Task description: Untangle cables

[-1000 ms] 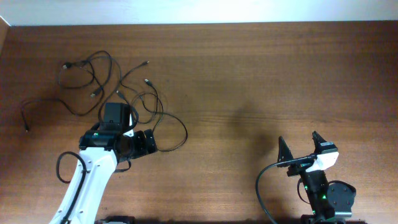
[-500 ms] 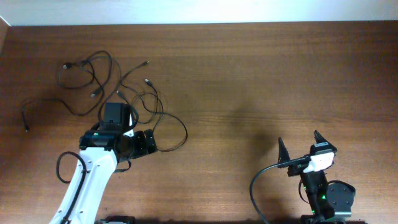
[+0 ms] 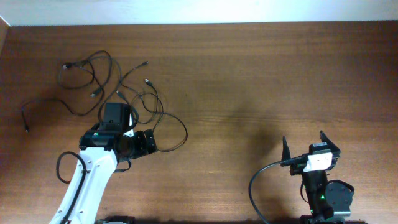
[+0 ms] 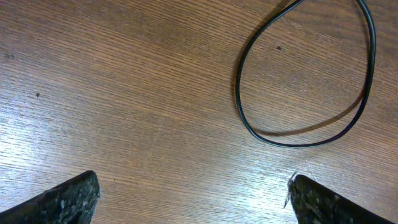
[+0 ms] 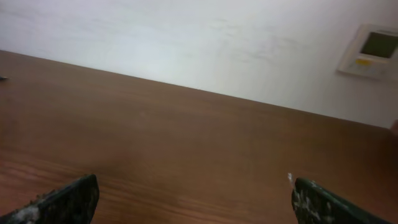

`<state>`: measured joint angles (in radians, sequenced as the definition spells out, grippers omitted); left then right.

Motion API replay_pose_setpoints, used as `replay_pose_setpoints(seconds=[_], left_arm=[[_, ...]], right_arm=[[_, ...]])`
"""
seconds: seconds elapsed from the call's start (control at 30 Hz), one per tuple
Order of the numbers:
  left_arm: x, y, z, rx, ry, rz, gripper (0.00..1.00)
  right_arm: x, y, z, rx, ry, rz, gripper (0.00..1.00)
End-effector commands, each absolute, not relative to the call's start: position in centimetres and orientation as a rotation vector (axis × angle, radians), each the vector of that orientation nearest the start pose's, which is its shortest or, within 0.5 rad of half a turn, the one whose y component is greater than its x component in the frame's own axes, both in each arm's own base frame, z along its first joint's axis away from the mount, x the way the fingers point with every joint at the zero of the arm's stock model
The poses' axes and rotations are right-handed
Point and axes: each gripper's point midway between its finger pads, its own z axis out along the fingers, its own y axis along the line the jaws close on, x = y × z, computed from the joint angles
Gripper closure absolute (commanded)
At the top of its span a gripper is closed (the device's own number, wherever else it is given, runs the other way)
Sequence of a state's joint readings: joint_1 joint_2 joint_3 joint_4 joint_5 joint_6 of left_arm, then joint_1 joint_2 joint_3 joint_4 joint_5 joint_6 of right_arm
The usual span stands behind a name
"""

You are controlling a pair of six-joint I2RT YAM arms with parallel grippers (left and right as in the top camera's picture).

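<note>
Several thin black cables (image 3: 117,78) lie looped and crossed over one another on the brown table at the far left. One loop (image 3: 185,132) reaches out to the right of the tangle. My left gripper (image 3: 152,140) points at that loop and stands open with nothing between its fingers. In the left wrist view the same loop (image 4: 239,87) lies on the wood ahead of the open left gripper (image 4: 194,186), apart from it. My right gripper (image 3: 303,140) is open and empty near the front right, far from the cables. The right wrist view shows the right gripper (image 5: 194,186) over bare wood.
A single cable end (image 3: 26,118) trails toward the table's left edge. The far table edge meets a white wall (image 5: 186,43) with a small wall panel (image 5: 372,50). A thick black arm cable (image 3: 254,186) curls beside the right arm's base.
The right gripper has turned slightly in place, still open. The left arm and the cables have not moved.
</note>
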<state>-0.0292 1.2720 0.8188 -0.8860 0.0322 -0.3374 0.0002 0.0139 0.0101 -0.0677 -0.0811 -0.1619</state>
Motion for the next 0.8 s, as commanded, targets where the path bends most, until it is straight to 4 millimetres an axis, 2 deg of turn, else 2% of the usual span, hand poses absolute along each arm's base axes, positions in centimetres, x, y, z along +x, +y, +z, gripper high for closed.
replay_pose_setpoints(seconds=[0.0, 0.27, 0.4, 0.5, 0.77], left_arm=[[24.3, -0.9, 7.0, -0.470, 2.890, -0.091, 0.01], [24.3, -0.9, 7.0, -0.470, 2.890, -0.091, 0.01], [24.3, -0.9, 7.0, -0.470, 2.890, -0.091, 0.01], [24.3, -0.9, 7.0, -0.470, 2.890, -0.091, 0.01], [24.3, -0.9, 7.0, -0.470, 2.890, -0.091, 0.01]], right_arm=[[24.6, 0.9, 15.7, -0.171, 1.637, -0.087, 0.02], [24.6, 0.8, 15.8, -0.157, 1.634, -0.077, 0.01], [24.6, -0.9, 15.7, 0.061, 1.645, -0.028, 0.02], [24.6, -1.3, 15.7, 0.111, 1.640, -0.019, 0.01], [24.6, -0.7, 15.7, 0.081, 1.643, 0.012, 0.02]])
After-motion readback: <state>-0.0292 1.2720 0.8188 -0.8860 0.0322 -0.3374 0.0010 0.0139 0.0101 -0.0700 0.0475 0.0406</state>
